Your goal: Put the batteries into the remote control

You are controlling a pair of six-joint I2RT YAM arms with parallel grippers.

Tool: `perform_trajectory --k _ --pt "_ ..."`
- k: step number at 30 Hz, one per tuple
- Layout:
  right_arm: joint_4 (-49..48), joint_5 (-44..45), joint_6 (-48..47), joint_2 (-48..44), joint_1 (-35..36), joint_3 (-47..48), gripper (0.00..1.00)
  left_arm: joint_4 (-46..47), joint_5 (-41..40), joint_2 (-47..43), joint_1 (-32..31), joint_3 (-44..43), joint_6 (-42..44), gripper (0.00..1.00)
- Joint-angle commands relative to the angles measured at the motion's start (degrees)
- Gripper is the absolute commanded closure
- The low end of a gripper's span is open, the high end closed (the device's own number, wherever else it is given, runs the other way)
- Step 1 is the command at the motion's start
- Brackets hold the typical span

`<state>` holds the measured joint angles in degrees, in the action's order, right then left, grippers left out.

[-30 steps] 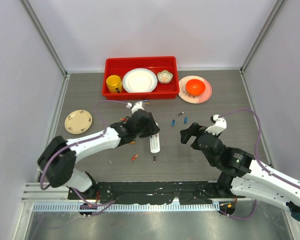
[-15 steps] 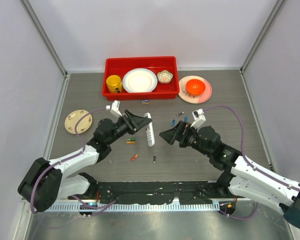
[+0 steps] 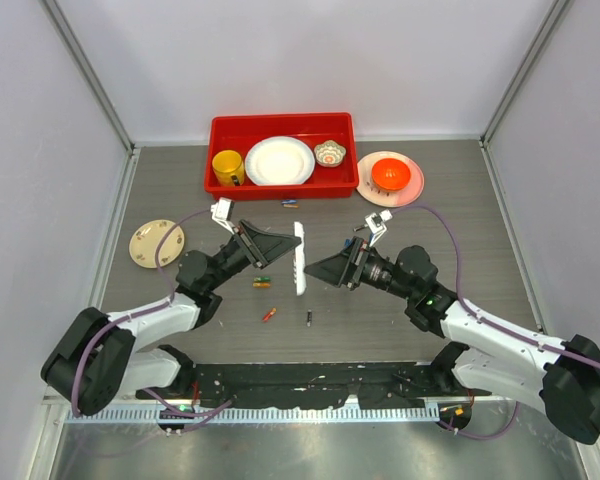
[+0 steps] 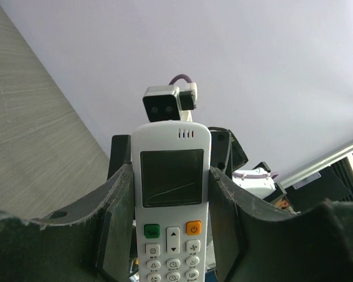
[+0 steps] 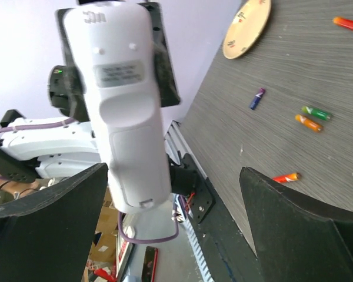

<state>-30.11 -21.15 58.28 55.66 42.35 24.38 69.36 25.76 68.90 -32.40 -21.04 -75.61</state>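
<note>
Left gripper [image 3: 286,247] is clamped on the remote control [image 3: 299,258]. Its fingers [image 4: 115,211] press both long edges, with the remote off the table and its screen and button face toward the left wrist. Right gripper [image 3: 322,270] has its fingers [image 5: 306,229] spread wide and holds nothing. The remote's labelled back [image 5: 123,117] sits just ahead of their tips, not touching. Batteries [image 3: 268,314] lie loose on the table [image 3: 160,190], well apart from both sets of fingers: red, green, orange [image 5: 313,117].

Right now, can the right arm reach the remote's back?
Probably yes: the left gripper holds the remote off the table, back turned to the right gripper, whose jaws are open with nothing between.
</note>
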Motion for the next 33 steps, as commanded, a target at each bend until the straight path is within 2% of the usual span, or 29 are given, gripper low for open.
perform_trajectory --k 1,7,13,22,33 --pt "-7.51 -2.59 0.08 -0.81 0.02 0.40 0.01 9.30 1.58 1.14 0.15 0.56 -1.90 1.00" --pt "-7.77 -3.72 -1.32 -0.47 0.19 1.19 0.00 8.77 0.70 1.14 0.23 0.65 -1.73 1.00" --pt "-2.59 -2.50 -6.69 2.08 3.61 4.36 0.01 9.04 -2.46 0.88 0.15 0.91 -3.31 1.00" --pt "-9.43 -2.32 -6.34 8.32 5.91 6.29 0.05 10.18 -2.64 0.44 0.15 1.00 -5.33 1.00" --pt "-18.40 -2.67 -4.05 10.70 5.90 5.94 0.12 10.53 -2.20 -0.61 0.15 2.14 -5.86 1.00"
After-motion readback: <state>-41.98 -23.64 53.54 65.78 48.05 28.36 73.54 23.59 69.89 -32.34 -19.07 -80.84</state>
